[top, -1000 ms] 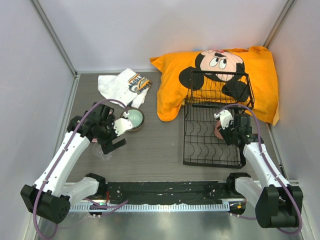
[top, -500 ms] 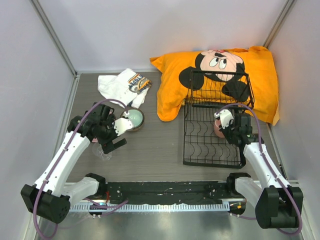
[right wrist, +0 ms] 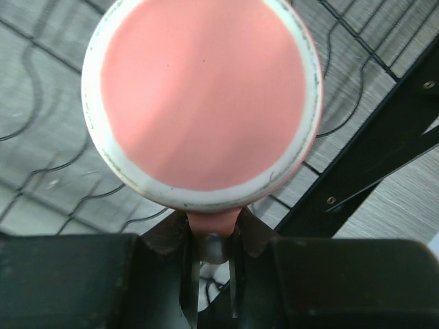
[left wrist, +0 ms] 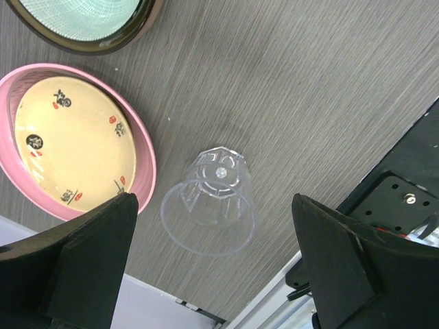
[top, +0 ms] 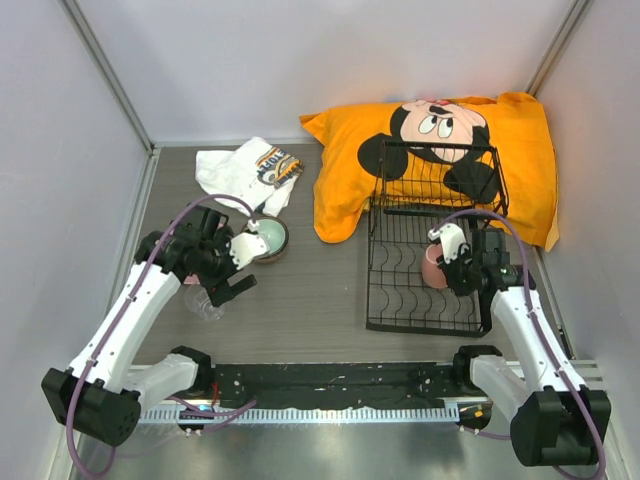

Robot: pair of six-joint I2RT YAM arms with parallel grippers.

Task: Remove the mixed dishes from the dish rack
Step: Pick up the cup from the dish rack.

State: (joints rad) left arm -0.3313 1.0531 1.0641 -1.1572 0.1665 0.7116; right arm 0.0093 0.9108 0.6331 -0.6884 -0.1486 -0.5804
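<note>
The black wire dish rack stands at the right with its raised basket at the far end. Over its floor my right gripper is shut on the handle of the pink mug. In the right wrist view the mug shows its flat base, with its handle pinched in that gripper above the rack's bars. At the left, my left gripper hangs open above the small clear glass. That glass stands upright between the wide fingers. Beside it lie the pink plate holding the tan plate, and the nested bowls.
An orange Mickey Mouse pillow lies under and behind the rack's far end. A crumpled white cloth sits at the back left. Grey walls close in both sides, and a black rail runs along the near edge.
My right gripper has shut on the mug's handle, and the mug now shows more fully, a little nearer and to the left. The left arm has hardly moved.
</note>
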